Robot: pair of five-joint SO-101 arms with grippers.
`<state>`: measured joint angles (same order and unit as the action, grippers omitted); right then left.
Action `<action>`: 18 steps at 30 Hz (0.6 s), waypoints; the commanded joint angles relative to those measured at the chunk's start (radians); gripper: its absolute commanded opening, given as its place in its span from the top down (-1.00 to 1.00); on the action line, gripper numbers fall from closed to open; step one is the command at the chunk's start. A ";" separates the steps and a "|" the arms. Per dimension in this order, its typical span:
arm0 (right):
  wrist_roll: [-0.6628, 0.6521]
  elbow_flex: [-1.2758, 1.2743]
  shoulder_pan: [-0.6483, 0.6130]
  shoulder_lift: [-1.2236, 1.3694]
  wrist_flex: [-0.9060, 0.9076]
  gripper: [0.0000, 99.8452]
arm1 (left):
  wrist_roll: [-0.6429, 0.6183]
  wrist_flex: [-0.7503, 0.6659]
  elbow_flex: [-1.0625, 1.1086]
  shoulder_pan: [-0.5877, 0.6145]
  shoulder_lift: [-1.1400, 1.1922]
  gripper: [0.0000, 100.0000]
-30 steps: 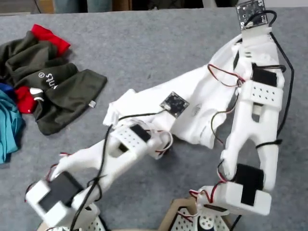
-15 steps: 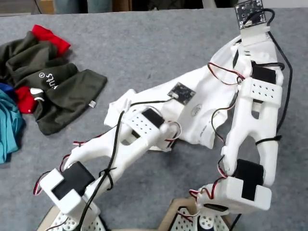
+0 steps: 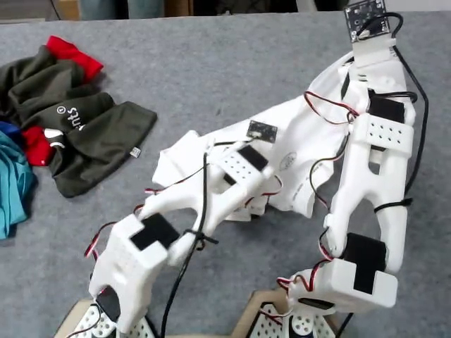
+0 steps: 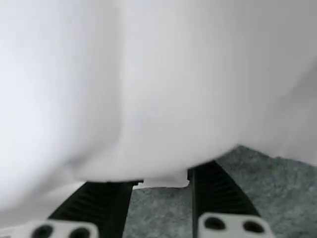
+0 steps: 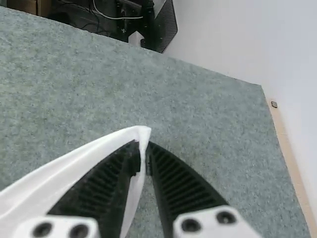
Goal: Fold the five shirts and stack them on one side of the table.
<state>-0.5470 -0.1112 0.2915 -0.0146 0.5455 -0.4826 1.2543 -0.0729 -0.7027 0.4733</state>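
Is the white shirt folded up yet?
Not folded. The white shirt lies crumpled and stretched out across the table, and the right hand pinches one corner of it.

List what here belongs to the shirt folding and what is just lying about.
Job:
- white shirt, clamped in the right gripper
- left gripper, at the white shirt

Lying about:
- dark green shirt, red shirt and teal shirt, piled together
- cables and mesh panel, beyond the table
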 commanded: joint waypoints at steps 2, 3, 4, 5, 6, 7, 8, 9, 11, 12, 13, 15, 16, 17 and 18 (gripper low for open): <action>0.000 0.054 0.015 -0.004 0.000 0.97 | -0.015 0.086 -0.143 -0.012 0.043 0.66; 0.000 0.054 0.015 -0.004 0.000 0.97 | -0.017 0.103 -0.157 -0.019 0.051 0.66; 0.000 0.054 0.015 -0.004 0.000 0.97 | -0.026 0.115 -0.166 -0.025 0.057 0.66; 0.000 0.054 0.015 -0.004 0.000 0.97 | -0.035 0.120 -0.171 -0.035 0.061 0.66; 0.000 0.054 0.015 -0.004 0.000 0.97 | -0.043 0.112 -0.168 -0.045 0.069 0.66; 0.000 0.054 0.015 -0.004 0.000 0.97 | -0.049 0.110 -0.168 -0.056 0.080 0.66; 0.000 0.054 0.015 -0.004 0.000 0.97 | -0.049 0.103 -0.166 -0.065 0.098 0.66; 0.000 0.054 0.015 -0.004 0.000 0.97 | -0.049 0.097 -0.166 -0.071 0.120 0.66; 0.000 0.054 0.015 -0.004 0.000 0.97 | -0.049 0.089 -0.177 -0.076 0.166 0.67; 0.000 0.054 0.015 -0.004 0.000 0.97 | -0.049 0.087 -0.185 -0.076 0.187 0.67; 0.000 0.054 0.015 -0.004 0.000 0.97 | -0.049 0.091 -0.193 -0.076 0.196 0.67; 0.000 0.054 0.015 -0.004 0.000 0.97 | -0.049 0.091 -0.211 -0.074 0.215 0.67; 0.000 0.054 0.015 -0.004 0.000 0.97 | -0.049 0.091 -0.213 -0.074 0.215 0.69; 0.000 0.054 0.015 -0.004 0.000 0.97 | -0.044 0.091 -0.213 -0.076 0.215 0.74; 0.000 0.054 0.015 -0.004 0.000 0.97 | -0.043 0.087 -0.211 -0.077 0.215 0.81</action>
<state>-0.5470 -0.1112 0.2915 -0.0146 0.5455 -0.5209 1.3587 -0.2631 -0.7534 0.6743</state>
